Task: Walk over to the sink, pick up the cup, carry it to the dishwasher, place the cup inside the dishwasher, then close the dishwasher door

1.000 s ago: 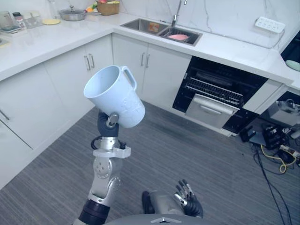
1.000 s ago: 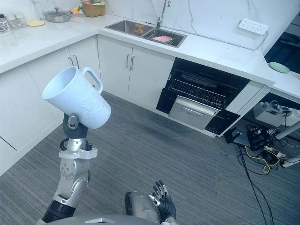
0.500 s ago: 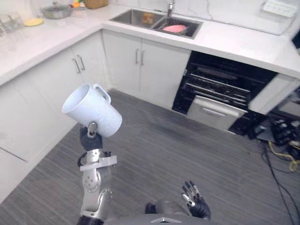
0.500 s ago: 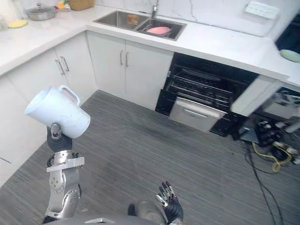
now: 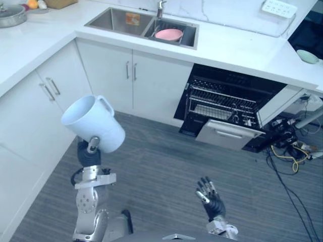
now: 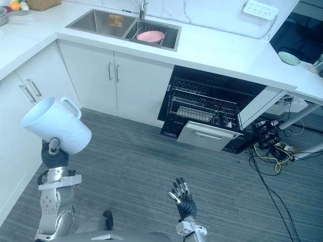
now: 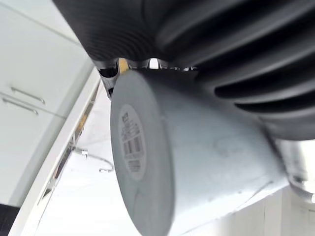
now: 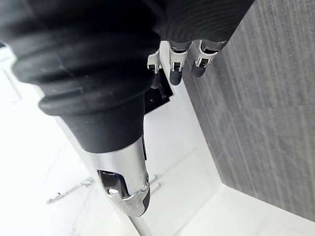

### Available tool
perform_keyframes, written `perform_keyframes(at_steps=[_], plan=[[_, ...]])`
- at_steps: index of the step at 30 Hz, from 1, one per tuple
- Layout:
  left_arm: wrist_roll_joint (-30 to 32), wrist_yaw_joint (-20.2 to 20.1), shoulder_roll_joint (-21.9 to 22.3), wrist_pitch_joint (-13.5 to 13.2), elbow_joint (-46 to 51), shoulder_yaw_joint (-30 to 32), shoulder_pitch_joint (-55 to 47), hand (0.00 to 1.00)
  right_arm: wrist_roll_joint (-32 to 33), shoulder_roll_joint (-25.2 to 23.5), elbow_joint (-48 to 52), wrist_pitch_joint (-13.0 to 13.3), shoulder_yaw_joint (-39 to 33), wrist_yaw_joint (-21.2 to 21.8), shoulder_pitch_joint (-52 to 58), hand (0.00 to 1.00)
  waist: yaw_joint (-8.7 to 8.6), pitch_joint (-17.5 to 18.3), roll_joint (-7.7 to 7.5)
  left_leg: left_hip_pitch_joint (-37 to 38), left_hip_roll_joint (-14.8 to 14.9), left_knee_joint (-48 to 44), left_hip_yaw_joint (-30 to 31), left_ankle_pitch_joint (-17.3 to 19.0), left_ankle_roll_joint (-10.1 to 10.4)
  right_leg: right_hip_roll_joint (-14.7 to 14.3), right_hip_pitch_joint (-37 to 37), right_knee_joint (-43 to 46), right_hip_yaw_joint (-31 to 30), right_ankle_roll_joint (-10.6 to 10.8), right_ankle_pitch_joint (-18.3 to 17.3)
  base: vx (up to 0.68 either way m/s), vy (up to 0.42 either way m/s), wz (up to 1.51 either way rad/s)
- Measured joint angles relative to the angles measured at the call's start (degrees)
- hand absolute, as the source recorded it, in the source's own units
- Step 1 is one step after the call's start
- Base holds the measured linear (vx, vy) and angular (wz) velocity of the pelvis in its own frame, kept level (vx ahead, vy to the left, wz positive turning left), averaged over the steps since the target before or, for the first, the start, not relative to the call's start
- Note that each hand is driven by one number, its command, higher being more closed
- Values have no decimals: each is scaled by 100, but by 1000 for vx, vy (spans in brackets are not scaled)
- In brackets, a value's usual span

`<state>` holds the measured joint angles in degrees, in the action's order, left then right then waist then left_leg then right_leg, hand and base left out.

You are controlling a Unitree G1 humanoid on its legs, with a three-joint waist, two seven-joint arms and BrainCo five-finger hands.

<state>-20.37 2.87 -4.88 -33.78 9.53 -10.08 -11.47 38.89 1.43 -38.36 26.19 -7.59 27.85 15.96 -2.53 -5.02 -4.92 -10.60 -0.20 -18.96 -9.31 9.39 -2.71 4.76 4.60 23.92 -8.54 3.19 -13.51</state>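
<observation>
Grey kitchen floor below; the left robot hand (image 5: 88, 154) gripped the white cup (image 5: 94, 123); right robot hand (image 5: 212, 199) hung spread, empty; the open dishwasher (image 5: 222, 103) stood well apart; loading and door-closing remained

**Q:** What does the cup (image 5: 94, 123) mask?
**A:** Most of the left hand (image 5: 90, 153). Only its thumb shows, pressed to the wall. In the left wrist view, the cup's mouth is hidden.
**Q:** And at 10 o'clock?
**A:** A pot (image 5: 10, 14), cut by the edge. At 2 o'clock, the dishwasher (image 5: 227, 108) rack is empty.
</observation>
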Motion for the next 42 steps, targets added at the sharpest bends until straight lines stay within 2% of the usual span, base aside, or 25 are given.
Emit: perform_keyframes(at_steps=[1, 2, 3, 4, 5, 9, 10, 12, 13, 15, 19, 20, 21, 22, 23, 24, 27, 29, 32, 33, 34, 35, 36, 37, 42], plan=[[105, -3, -42, 0, 23, -78, 85, 100, 40, -136, 231, 93, -78, -166, 106, 0, -46, -19, 9, 343, -48, 216, -148, 68, -35, 48, -493, 1174, 44, 349, 218, 306, 152, -36], [130, 3, -59, 4, 28, -101, 101, 100, 54, -163, 279, 122, -78, -211, 121, 0, -62, -40, 34, 443, -54, 275, -194, 92, -48, 104, -627, 1542, 72, 426, 260, 306, 112, -62], [287, 18, -121, 20, 52, -144, 155, 100, 112, -234, 406, 184, -83, -305, 80, 0, -138, -89, 17, 915, -116, 467, -388, 181, -104, 287, -1149, 2819, 351, 383, 244, 278, 87, -72], [548, 90, -127, 37, 46, -168, 192, 100, 118, -220, 440, 244, -100, -346, 93, 0, -245, -84, 57, 1269, -117, 642, -577, 299, -73, 424, -1590, 3560, 797, 113, 92, 263, 82, -83], [721, 173, -156, 44, 43, -206, 255, 100, 116, -208, 547, 294, -103, -353, 152, 0, -313, -46, 115, 1475, -89, 751, -679, 326, -50, 416, -1862, 3678, 1059, -15, -14, 261, 75, -63], [827, 245, -197, 117, 17, -281, 615, 100, -130, -331, 1170, 655, -102, -845, 235, 0, -662, -74, 228, 1915, 113, 902, -898, 468, 145, -66, -2371, 1574, 1889, -167, -258, 408, -10, -32], [823, 238, -179, 118, 15, -314, 620, 100, -378, -387, 1634, 726, -92, -1070, 422, 0, -673, -89, 237, 2080, 219, 790, -945, 618, 310, -309, -2223, 254, 2090, -419, 317, 539, -94, -32], [821, 167, -193, 116, 32, -317, 577, 100, -572, -393, 2158, 793, -63, -1220, 649, 0, -676, -70, 152, 2315, 165, 703, -940, 842, 420, -332, -1996, -658, 2164, -686, 1415, 367, -77, -33], [814, 119, -69, 124, -53, -327, 516, 100, -599, -224, 2438, 846, -76, -1314, 649, 0, -683, -139, 428, 2478, 426, 569, -953, 1151, 447, -603, -1840, -549, 2243, -881, 1441, 424, -83, -42], [811, -126, 43, 91, -50, -360, 505, 100, -627, -220, 2879, 837, -170, -1464, 537, 0, -640, -184, 573, 2577, 492, 526, -987, 1125, 407, -741, -1911, -305, 2091, -894, 1095, 458, -109, -54], [814, -194, 146, -40, 60, -406, 411, 100, -779, -324, 3636, 774, -66, -1754, 533, 0, -523, -244, 552, 2711, 633, -262, -1021, 1065, 383, -916, -1690, 57, 1937, -889, 440, 217, -86, -32], [815, -163, 205, -98, 226, -447, 306, 100, -779, -329, 3990, 722, -4, -1862, 631, 0, -511, -292, 563, 2379, 871, -1424, -980, 893, 131, -912, -1448, 22, 2037, -892, 253, 198, -93, -7], [821, -122, 284, -193, 395, -563, 218, 100, -779, -315, 4365, 720, 5, -1900, 755, 0, -469, -321, 614, 1789, 1222, -2784, -921, 255, -47, -934, -1173, -66, 2111, -882, 150, 212, -75, -9], [823, -76, 320, -242, 468, -599, 172, 100, -779, -295, 4547, 718, 13, -1929, 809, 0, -405, -315, 634, 1503, 1404, -3405, -888, -234, -38, -963, -1072, -97, 2097, -912, 116, 253, -27, -27], [827, -51, 382, -303, 577, -682, 65, 100, -779, -289, 4795, 722, 24, -1946, 817, 0, -304, -284, 686, 1011, 1714, -4350, -771, -325, 84, -1065, -926, -129, 1985, -967, 32, 305, 4, -44], [827, -39, 440, -318, 547, -730, 34, 100, -777, -255, 4855, 733, -29, -1922, 767, 0, -243, -247, 725, 647, 1825, -4661, -710, 67, 90, -1101, -792, -160, 1853, -983, -54, 374, 13, -45], [827, -21, 442, -347, 260, -685, 16, 100, -754, -199, 4507, 717, -108, -1761, 430, 0, -131, -218, 638, 265, 1482, -3428, -544, 961, 176, -986, -468, -462, 1389, -942, 53, 322, 45, -71], [826, 23, 436, -298, 37, -610, 12, 100, -720, -148, 4345, 645, -181, -1637, 288, 0, -140, -206, 571, 271, 1058, -2058, -256, 1107, 292, -815, -257, -638, 1104, -858, 106, 416, 159, -82], [820, 55, 403, -237, 3, -547, -18, 100, -718, 8, 4342, 554, -235, -1570, 122, 0, -108, -217, 487, 250, 389, -93, 765, 579, 428, -480, 20, -1035, 519, -708, 188, 327, 216, -80], [822, 63, 386, -235, 20, -536, -63, 100, -718, 53, 4337, 482, -222, -1540, 29, 0, -80, -211, 509, 245, 346, 339, 1068, 302, 487, -442, 92, -1153, 297, -676, 205, 371, 308, -114], [825, 89, 371, -231, 89, -503, -169, 100, -711, 133, 4259, 385, -214, -1418, -122, 0, -76, -200, 560, 278, 396, 723, 1381, -89, 657, -426, 207, -1277, 13, -476, 172, 247, 216, -109], [827, 112, 370, -232, 95, -497, -190, 100, -705, 160, 4203, 339, -209, -1353, -176, 0, -70, -197, 573, 333, 425, 729, 1394, -379, 780, -414, 274, -1323, -119, -358, 125, 262, 253, -118], [826, 178, 347, -231, 81, -465, -220, 100, -656, 100, 4016, 232, -188, -1236, -230, 0, -52, -171, 538, 526, 385, 669, 1197, -683, 726, -333, 427, -1373, -351, -243, 61, 314, 363, -98], [827, 197, 285, -237, 98, -407, -211, 100, -643, 48, 3987, 161, -157, -1143, -179, 0, -80, -127, 409, 531, 331, 418, 993, -490, 605, -168, 430, -1375, -387, -162, 121, 350, 421, -87], [822, 173, 243, -217, 99, -298, 6, 100, -461, -50, 4441, -17, -283, -1108, 63, 0, -167, -134, 298, 335, 69, -394, 505, 275, 224, 212, 306, -1111, -307, 181, 46, 150, 322, -71]])
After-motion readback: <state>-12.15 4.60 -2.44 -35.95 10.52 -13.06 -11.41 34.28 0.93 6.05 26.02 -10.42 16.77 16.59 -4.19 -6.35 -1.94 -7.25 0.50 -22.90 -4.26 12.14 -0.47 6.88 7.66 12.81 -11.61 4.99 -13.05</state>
